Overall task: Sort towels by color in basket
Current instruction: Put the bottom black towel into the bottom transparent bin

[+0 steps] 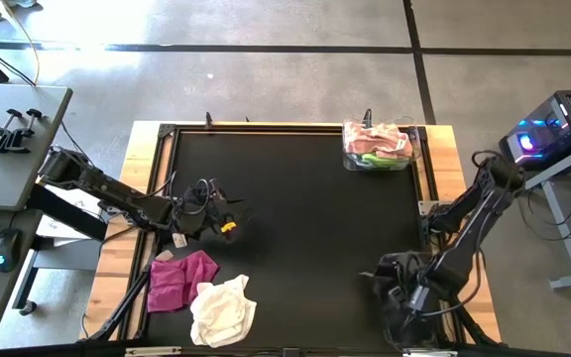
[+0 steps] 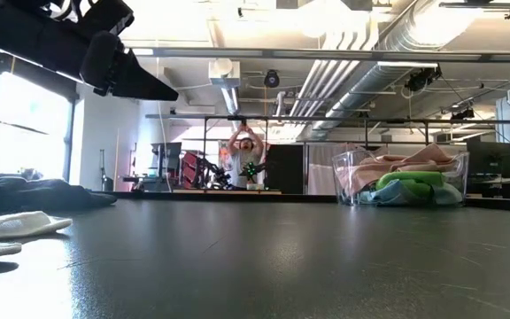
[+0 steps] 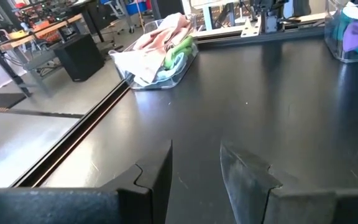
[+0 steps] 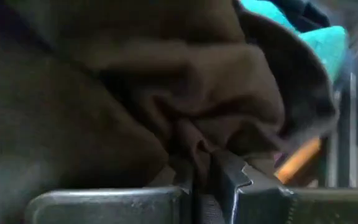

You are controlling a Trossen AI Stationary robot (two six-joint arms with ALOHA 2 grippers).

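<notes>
A magenta towel (image 1: pixel 181 280) and a cream towel (image 1: pixel 223 309) lie flat near the table's near-left corner. My left gripper (image 3: pixel 194 168) hovers open over the mat (image 1: pixel 295 228) just beyond them, holding nothing. A clear basket (image 1: pixel 377 146) at the far right holds peach-pink and lime green towels (image 3: pixel 160 46). A second clear basket (image 3: pixel 353 31) holds teal and purple cloths. My right gripper (image 4: pixel 201 171) is low at the near-right corner, shut on a brownish-pink towel (image 4: pixel 166 93), with teal cloth (image 4: pixel 316 40) behind it. My right gripper pinches a gathered fold (image 4: pixel 194 146) of the brownish-pink towel between its two fingers. The cloth bunches up in wrinkles just ahead of the fingertips. The high view hides the spot under the arm, so I cannot tell if the towel is lifted.
The mat's wooden frame (image 1: pixel 147 169) borders the work area. A desk with a mouse stands left of the table and a lit computer case (image 1: pixel 553 134) to its right. In the low view the cream towel (image 2: pixel 16 226) lies at near left, with a person far behind.
</notes>
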